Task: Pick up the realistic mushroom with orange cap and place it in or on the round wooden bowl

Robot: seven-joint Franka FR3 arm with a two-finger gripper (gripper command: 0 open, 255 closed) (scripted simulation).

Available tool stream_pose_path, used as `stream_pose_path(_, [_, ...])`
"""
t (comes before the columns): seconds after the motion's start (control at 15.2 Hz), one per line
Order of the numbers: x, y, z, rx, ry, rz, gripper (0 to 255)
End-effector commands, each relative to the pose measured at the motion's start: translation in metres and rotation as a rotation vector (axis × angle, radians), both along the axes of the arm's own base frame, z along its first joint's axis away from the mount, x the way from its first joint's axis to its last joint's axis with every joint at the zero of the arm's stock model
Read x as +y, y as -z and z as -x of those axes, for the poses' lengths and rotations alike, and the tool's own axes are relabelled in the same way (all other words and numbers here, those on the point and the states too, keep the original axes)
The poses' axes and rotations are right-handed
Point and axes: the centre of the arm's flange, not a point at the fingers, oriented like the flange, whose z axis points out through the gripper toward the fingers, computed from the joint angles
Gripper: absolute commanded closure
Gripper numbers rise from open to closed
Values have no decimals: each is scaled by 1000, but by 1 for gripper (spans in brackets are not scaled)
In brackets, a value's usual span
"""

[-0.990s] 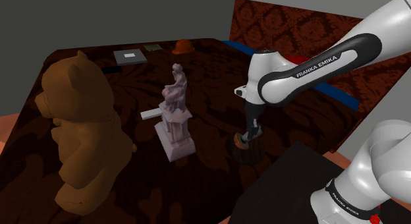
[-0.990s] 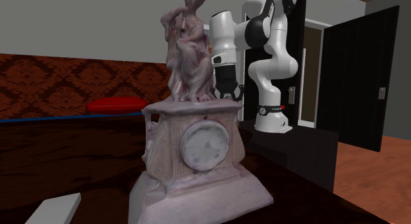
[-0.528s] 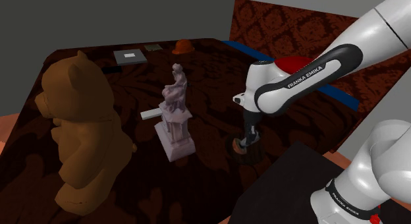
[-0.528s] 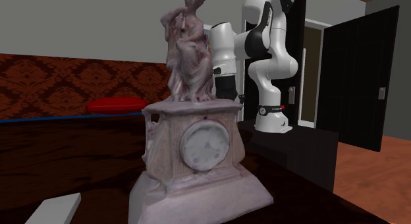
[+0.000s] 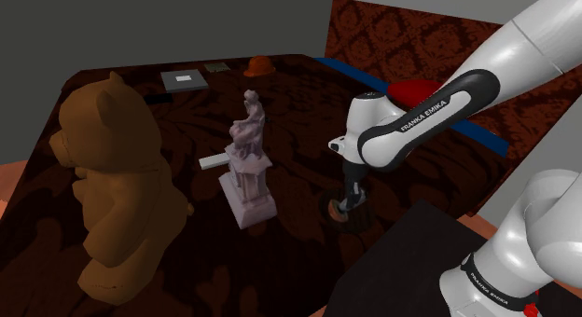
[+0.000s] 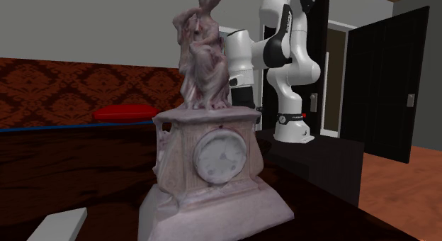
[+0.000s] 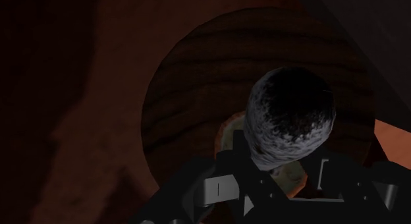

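We see the black two-finger gripper [image 7: 276,183] closed on the mushroom with a pale tan cap and a thick grey-white stem [image 7: 290,117]. The fingers [image 7: 220,186] clasp it near the cap, and the stem, which is dark at its end, points back toward the hand. The mushroom hangs over the round dark brown wooden bowl with banded grain [image 7: 184,117], a little off the bowl's middle but well inside the rim. In the shoulder view the gripper [image 5: 352,196] is low over the bowl [image 5: 328,209], which stands near the black box stand [image 5: 410,259]. Whether the cap already touches the bottom of the bowl we cannot tell.

In our judgement the placing is nearly finished, so the dangers are small but real. If the fingers open while the mushroom is too high, it will land on its cap, tip over and perhaps roll or bounce toward the rim. We cannot tell how deep the bowl is, so we cannot say that the wall would stop it. If the arm goes down too far, the cap may press on the bowl's bottom, and this could push the mushroom crooked in the grip or make the bowl slide. At opening, the soft cap may also cling to one finger and be dragged sideways when the hand rises. The pale stone clock with a statuette on top [image 5: 249,171] and the brown bear figure [image 5: 112,185] are well apart, so we expect no collision there.
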Motion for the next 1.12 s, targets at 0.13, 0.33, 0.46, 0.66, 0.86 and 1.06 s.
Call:
stream_pose_path(0.13, [0,2,1,4,-1,1,0])
stream_pose_path(0.33, [0,2,1,4,-1,1,0])
stream_pose_path(0.46, [0,2,1,4,-1,1,0])
stream_pose_path(0.66, [-1,-38,-4,4,-1,1,0])
stream_pose_path(0.86, [-1,-48,-5,4,-1,1,0])
stream_pose_path(1.06, [-1,-48,-5,4,-1,1,0])
